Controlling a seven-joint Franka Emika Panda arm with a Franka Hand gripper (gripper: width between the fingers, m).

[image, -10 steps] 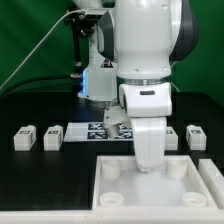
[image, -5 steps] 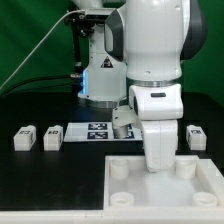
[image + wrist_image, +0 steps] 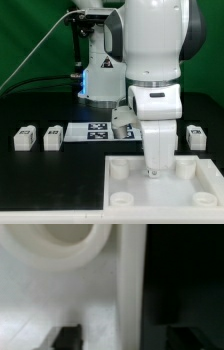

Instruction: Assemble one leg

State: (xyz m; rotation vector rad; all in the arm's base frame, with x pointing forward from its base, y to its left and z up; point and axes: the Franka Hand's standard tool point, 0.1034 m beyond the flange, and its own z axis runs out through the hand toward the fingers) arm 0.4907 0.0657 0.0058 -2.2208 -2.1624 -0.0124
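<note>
Four small white legs with tags lie on the black table: two at the exterior view's left (image 3: 24, 137) (image 3: 52, 137) and two at its right (image 3: 196, 136). The large white panel (image 3: 128, 185) with round corner sockets lies at the front. My gripper (image 3: 152, 172) is down at the panel's far edge, apart from every leg. In the wrist view the gripper (image 3: 125, 336) is open, and its dark fingertips (image 3: 66, 336) stand either side of the panel's rim (image 3: 132, 286). A round socket (image 3: 70, 246) shows close by. No leg shows in the wrist view.
The marker board (image 3: 92, 131) lies flat between the left legs and my arm. The arm's base and cables (image 3: 95, 70) stand at the back. Black table (image 3: 190, 274) shows beyond the panel's rim.
My arm and the white panel have both shifted toward the exterior view's right since a second ago. In the last half second my gripper has begun to open.
</note>
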